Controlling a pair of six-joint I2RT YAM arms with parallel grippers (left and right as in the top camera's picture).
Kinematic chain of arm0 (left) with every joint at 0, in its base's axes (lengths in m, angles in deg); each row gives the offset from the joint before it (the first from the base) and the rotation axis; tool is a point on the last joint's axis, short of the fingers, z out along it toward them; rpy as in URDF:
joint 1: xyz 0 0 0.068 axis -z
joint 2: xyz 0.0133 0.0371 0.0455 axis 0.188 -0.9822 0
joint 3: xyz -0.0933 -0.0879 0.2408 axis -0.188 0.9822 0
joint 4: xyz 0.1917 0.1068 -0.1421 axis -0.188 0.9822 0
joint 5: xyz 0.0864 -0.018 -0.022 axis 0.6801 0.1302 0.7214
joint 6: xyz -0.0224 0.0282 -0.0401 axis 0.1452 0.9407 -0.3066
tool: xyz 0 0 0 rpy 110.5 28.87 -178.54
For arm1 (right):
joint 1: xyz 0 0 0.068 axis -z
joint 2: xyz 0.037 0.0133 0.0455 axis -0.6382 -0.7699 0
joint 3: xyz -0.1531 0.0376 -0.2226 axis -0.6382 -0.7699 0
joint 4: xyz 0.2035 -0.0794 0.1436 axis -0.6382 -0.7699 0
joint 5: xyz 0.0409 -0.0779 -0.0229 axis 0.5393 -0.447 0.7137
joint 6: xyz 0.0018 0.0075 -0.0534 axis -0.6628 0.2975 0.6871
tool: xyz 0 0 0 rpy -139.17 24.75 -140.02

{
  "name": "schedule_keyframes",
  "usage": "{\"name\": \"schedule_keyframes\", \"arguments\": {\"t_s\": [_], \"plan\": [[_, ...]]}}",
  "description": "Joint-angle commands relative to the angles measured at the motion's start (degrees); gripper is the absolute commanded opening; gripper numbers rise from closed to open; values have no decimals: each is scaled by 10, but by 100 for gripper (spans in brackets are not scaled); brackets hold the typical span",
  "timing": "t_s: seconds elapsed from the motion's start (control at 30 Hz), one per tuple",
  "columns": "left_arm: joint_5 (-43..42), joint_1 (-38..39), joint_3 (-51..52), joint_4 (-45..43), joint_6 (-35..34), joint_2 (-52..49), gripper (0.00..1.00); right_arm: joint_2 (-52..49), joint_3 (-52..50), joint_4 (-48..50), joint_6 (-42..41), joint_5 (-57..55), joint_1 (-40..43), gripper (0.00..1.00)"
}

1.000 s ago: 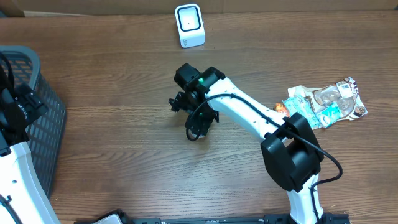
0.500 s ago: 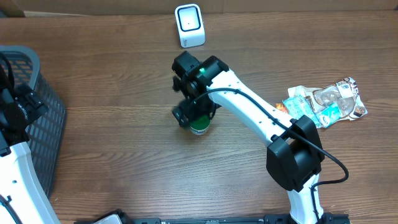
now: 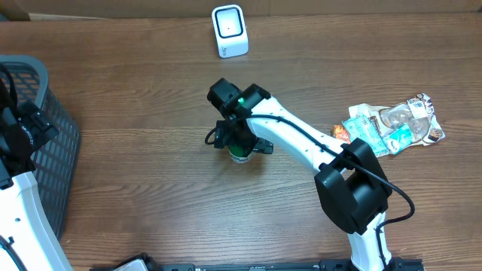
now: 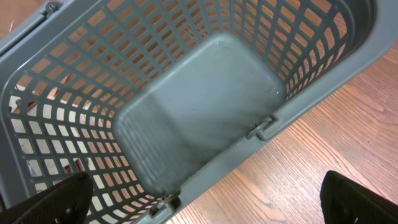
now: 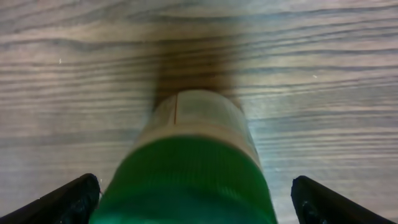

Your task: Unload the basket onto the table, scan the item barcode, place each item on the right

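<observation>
Green-capped bottle [image 3: 240, 156] is just let go by the right pincer [image 5: 196, 205], spread wide; it is left standing mid-counter [image 3: 151, 188], unscanned.

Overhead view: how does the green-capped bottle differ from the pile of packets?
The green-capped bottle stands upright, alone; the pile of packets lies flat, overlapping. The bottle sits inside the open right gripper; the packets have no gripper near. Both rest on the wooden table.
</observation>
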Motion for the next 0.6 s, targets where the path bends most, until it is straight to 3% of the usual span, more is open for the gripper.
{"name": "schedule_keyframes", "arguments": {"t_s": [0.0, 0.23, 0.43, 0.57], "plan": [[-1, -2, -5, 0, 9, -1, 99, 18, -9, 10, -31, -20, -2, 100], [-1, -2, -5, 0, 9, -1, 100, 18, -8, 9, 3, -20, -1, 94], [-1, -2, -5, 0, 9, -1, 100, 18, -8, 7, 36, -15, -1, 80], [-1, -2, -5, 0, 9, -1, 99, 18, 1, -2, 56, -9, -1, 79]]}}
